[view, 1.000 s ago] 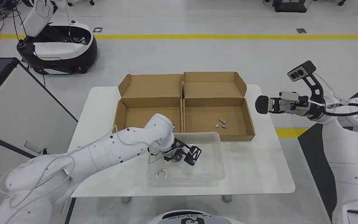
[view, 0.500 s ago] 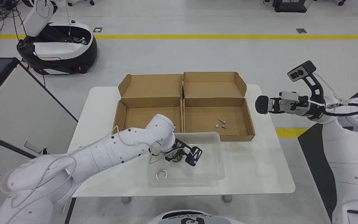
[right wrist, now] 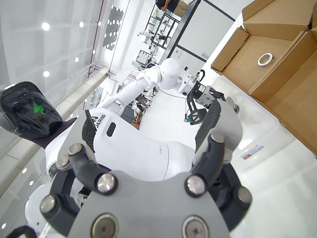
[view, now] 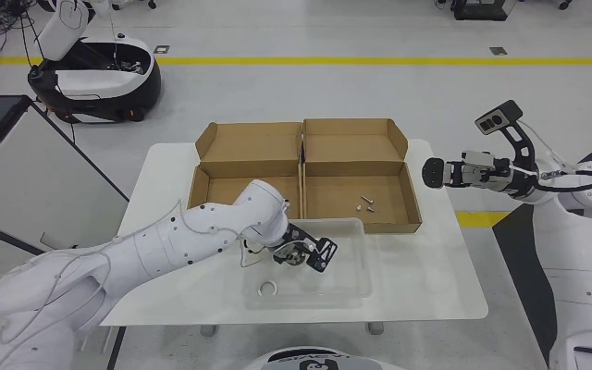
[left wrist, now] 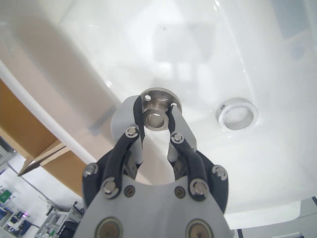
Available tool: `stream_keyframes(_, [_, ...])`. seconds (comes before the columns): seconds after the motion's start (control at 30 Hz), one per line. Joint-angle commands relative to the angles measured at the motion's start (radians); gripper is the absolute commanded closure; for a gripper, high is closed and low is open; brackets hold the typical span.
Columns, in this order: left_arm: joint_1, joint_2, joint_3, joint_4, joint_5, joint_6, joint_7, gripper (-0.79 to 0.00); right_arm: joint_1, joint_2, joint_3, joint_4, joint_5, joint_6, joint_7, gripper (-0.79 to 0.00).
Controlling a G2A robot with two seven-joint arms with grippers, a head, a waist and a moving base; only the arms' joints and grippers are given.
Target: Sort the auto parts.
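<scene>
My left gripper [left wrist: 156,121] is shut on a flanged metal bushing [left wrist: 158,107], its jaws clamping the narrow collar over the clear plastic bin [left wrist: 198,38]. In the top view this gripper [view: 308,252] sits inside the bin [view: 363,277]. A silver ring [left wrist: 237,118] lies on the bin floor beside the bushing, and the top view has that ring [view: 267,289] near the bin's front left. My right gripper [right wrist: 151,125] is open and holds nothing; it hangs off the table's right side [view: 435,172].
Two open cardboard boxes [view: 242,176] [view: 356,176] stand behind the bin. The right one holds three small screws [view: 368,203]. Another ring [right wrist: 265,59] lies in the box farther from my right gripper. Bare white table [view: 435,268] lies to the right.
The left gripper has closed and risen slightly inside the bin with the bushing in it. The right arm has not moved.
</scene>
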Motion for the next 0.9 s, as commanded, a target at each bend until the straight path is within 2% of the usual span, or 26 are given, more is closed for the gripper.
stream_keyframes(0.0, [-0.016,0.021,0.000,-0.032,-0.022,0.000,0.000,0.000,0.000,0.000,0.000,0.000,0.000,0.000,0.000,-0.785])
stream_keyframes(0.23, [-0.047,0.099,-0.037,-0.123,-0.070,0.000,0.009,0.000,0.000,0.000,0.000,0.000,0.000,0.000,0.000,-0.785])
stream_keyframes(0.53, [-0.012,0.188,-0.111,-0.230,-0.076,0.000,0.055,0.000,0.000,0.000,0.000,0.000,0.000,0.000,0.000,-0.785])
stream_keyframes(0.87, [-0.012,0.190,-0.112,-0.234,-0.078,0.000,0.055,0.000,0.000,0.000,0.000,0.000,0.000,0.000,0.000,-0.785])
